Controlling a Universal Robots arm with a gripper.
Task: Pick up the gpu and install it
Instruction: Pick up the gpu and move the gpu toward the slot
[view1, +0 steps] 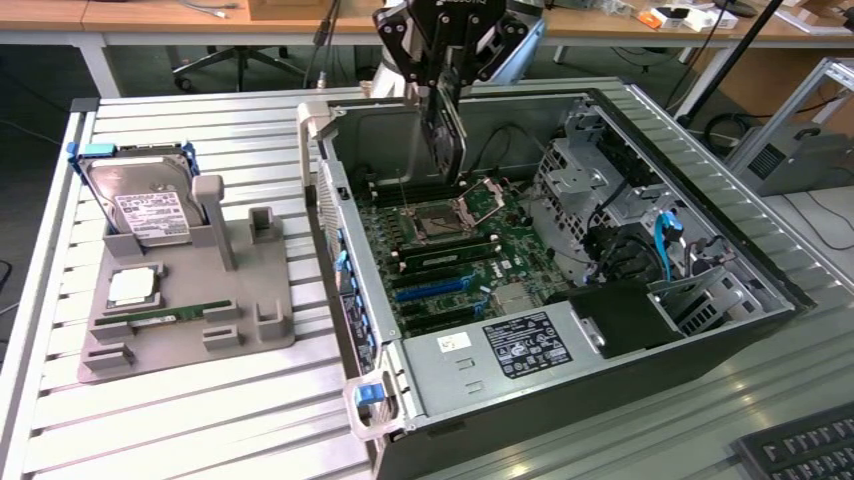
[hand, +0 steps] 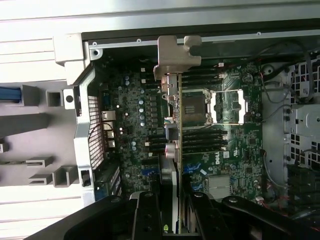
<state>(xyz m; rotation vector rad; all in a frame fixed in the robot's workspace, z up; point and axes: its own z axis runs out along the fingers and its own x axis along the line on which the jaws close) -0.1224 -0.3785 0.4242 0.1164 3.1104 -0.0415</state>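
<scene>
My gripper (view1: 447, 70) hangs over the open computer case (view1: 387, 350), shut on the gpu (view1: 446, 135). The card hangs on edge, a thin dark board with its silver metal bracket (hand: 172, 52) at one end. It is held above the motherboard (view1: 461, 265), over the CPU socket (view1: 438, 222), and appears clear of the board. In the wrist view the gpu (hand: 178, 125) is seen edge-on, running away from the black fingers (hand: 147, 212) across the socket (hand: 227, 107). The blue expansion slots (view1: 434, 290) lie nearer the case's rear end.
A grey parts holder (view1: 254, 300) stands at the exterior view's left, carrying a hard drive with blue handles (view1: 140, 200), a CPU chip (view1: 134, 287) and a RAM stick (view1: 167, 318). Drive cages and cables (view1: 627, 230) crowd the case's right side. A keyboard (view1: 801, 450) lies at the bottom right.
</scene>
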